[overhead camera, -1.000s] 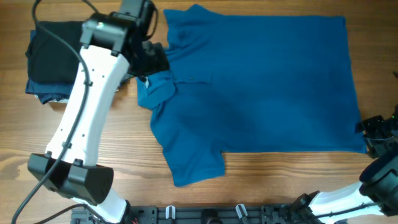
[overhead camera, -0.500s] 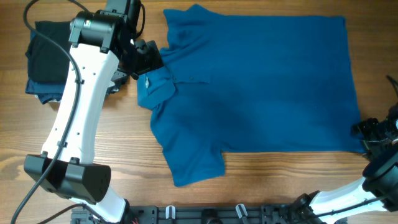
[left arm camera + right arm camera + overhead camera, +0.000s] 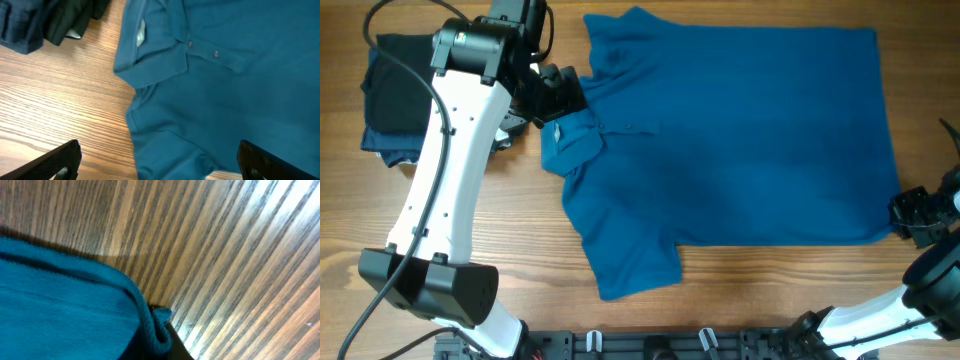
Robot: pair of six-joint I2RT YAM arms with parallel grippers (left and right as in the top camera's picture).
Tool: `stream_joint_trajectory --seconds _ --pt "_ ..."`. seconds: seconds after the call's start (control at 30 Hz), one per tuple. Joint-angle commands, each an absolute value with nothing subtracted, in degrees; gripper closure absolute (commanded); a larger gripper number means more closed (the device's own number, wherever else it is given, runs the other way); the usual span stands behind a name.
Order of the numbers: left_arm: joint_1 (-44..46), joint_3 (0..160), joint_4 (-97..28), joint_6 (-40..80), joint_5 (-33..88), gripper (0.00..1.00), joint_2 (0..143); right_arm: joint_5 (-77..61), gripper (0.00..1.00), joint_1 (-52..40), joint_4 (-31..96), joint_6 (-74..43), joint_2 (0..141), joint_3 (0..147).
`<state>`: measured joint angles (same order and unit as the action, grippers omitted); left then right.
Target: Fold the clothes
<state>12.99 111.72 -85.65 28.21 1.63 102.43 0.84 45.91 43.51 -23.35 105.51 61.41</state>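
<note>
The clothes, a bright blue polo shirt (image 3: 740, 140), lie spread flat on the wooden table (image 3: 770, 290), with the collar and button placket at the left. My left gripper (image 3: 555, 100) hovers just above the collar (image 3: 155, 55), open wide; its dark fingers (image 3: 60, 160) frame the shirt's near sleeve with nothing between them. My right gripper (image 3: 910, 215) is at the shirt's lower right corner. In the right wrist view it (image 3: 160, 342) is shut on the rolled hem corner (image 3: 159, 322) of the blue fabric (image 3: 60, 300).
A pile of black and dark navy folded garments (image 3: 395, 95) lies at the far left, close behind the left arm, and shows as dark folds (image 3: 45, 20) in the left wrist view. A black rail (image 3: 650, 345) runs along the front edge.
The right gripper has closed on the shirt's lower right hem corner. The left arm shifted a little to the left over the collar early on, then held still, still open.
</note>
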Motion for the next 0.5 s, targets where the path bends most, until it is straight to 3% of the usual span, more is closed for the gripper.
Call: stream_joint_trajectory --seconds 0.0,0.23,0.47 --pt "12.4 111.6 -85.3 27.2 6.2 0.00 100.9 0.1 0.96 46.3 43.5 -23.4 107.8 59.1" --pt "12.8 108.6 -90.0 27.2 9.0 0.05 100.9 -1.6 0.96 46.3 41.6 -24.1 107.8 59.1" --pt "15.7 93.1 -88.1 28.8 12.6 0.08 94.1 -1.6 0.96 46.3 41.4 -24.2 107.8 59.1"
